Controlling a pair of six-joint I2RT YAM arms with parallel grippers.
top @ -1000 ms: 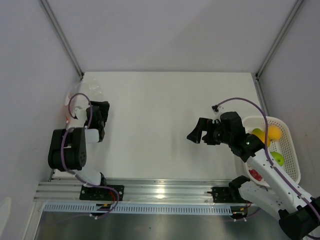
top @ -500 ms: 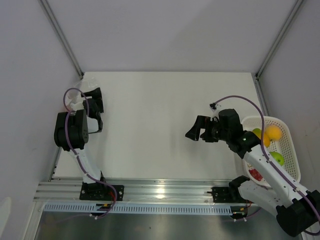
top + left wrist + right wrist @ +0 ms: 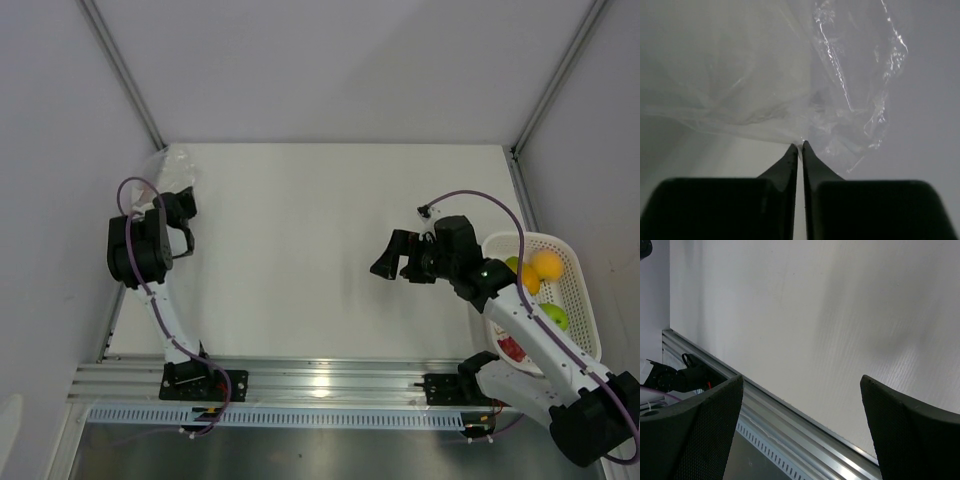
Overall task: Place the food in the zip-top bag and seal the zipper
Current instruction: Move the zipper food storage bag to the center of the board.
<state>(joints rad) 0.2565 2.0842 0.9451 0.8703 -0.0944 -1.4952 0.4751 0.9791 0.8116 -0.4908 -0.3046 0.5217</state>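
The zip-top bag (image 3: pixel 790 85) is clear, crinkly film, bunched in the table's far left corner (image 3: pixel 168 165). My left gripper (image 3: pixel 800 145) is shut, with a fold of the bag's film pinched at its very tips. In the top view the left gripper (image 3: pixel 184 202) is right at the bag. The zipper shows only faintly in the top view. The food lies in a white mesh basket (image 3: pixel 580 290) at the right: two yellow-orange fruits (image 3: pixel 546 265), two lime green ones (image 3: pixel 556 317) and a red one (image 3: pixel 511 348). My right gripper (image 3: pixel 384 264) hangs open and empty left of the basket, over bare table (image 3: pixel 801 380).
An aluminium rail (image 3: pixel 320 380) runs along the near edge of the table, with both arm bases on it. Grey walls with metal posts (image 3: pixel 125 75) close in the left, back and right sides. The white basket sits tight against the right wall.
My left gripper has swung toward the far left corner and gone from open to shut on the bag's film. The right gripper has shifted slightly left and stays open.
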